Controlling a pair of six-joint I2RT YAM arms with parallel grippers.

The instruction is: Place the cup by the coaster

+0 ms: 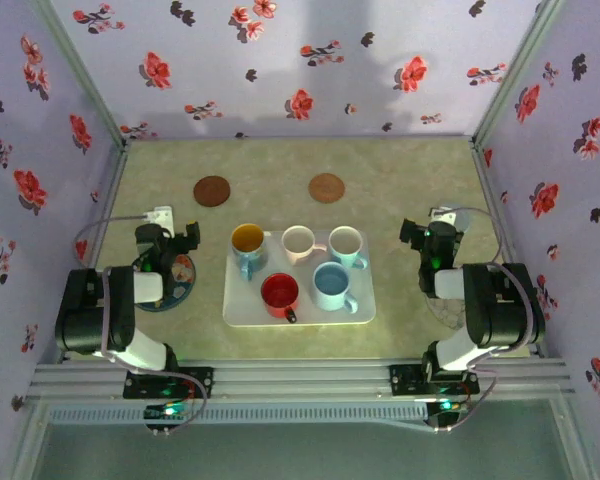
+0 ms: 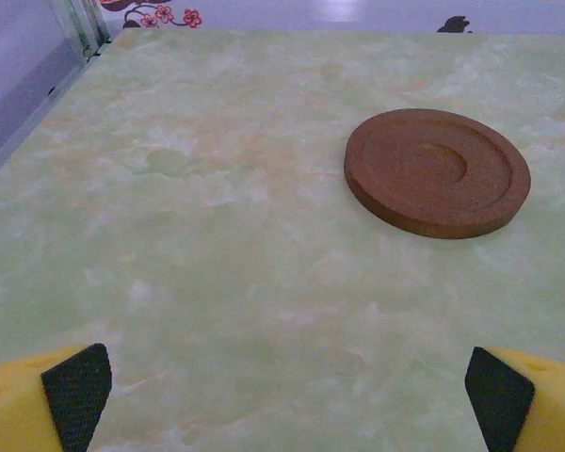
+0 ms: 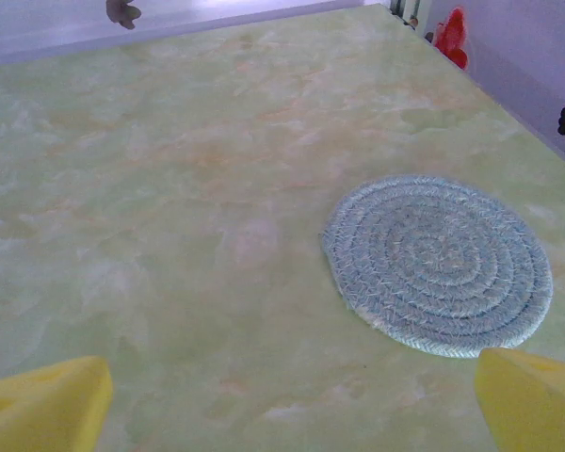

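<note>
The left end effector (image 2: 287,400) and the right end effector (image 3: 292,395) are nearest the bases. Both stand wide open with nothing between their fingers, each hovering over bare worktop (image 1: 400,180). A patterned blue coaster (image 1: 185,280) lies partly under the left arm, at 9 o'clock from the tray. A woven grey-blue coaster (image 3: 438,266) lies at 1 o'clock from the right end effector in its wrist view.

Between the arms sits a white tray (image 1: 245,310) carrying five cups. The red cup (image 1: 279,291) and blue cup (image 1: 331,282) are in the near row. The yellow-lined cup (image 1: 247,238), pale pink cup (image 1: 298,241) and white cup (image 1: 345,242) stand behind them. The task does not say which cup is meant.

They look like glazed ceramic mugs: rigid, fairly weighty, slick-walled and easily chipped. The neighbours crowd close, so pinching one wall over the rim, one finger inside, seems safer than taking the small handle.

Farthest off lie the left wooden coaster (image 1: 211,190) at about 11 o'clock from the tray and the right wooden coaster (image 1: 326,187) at about 12.
</note>
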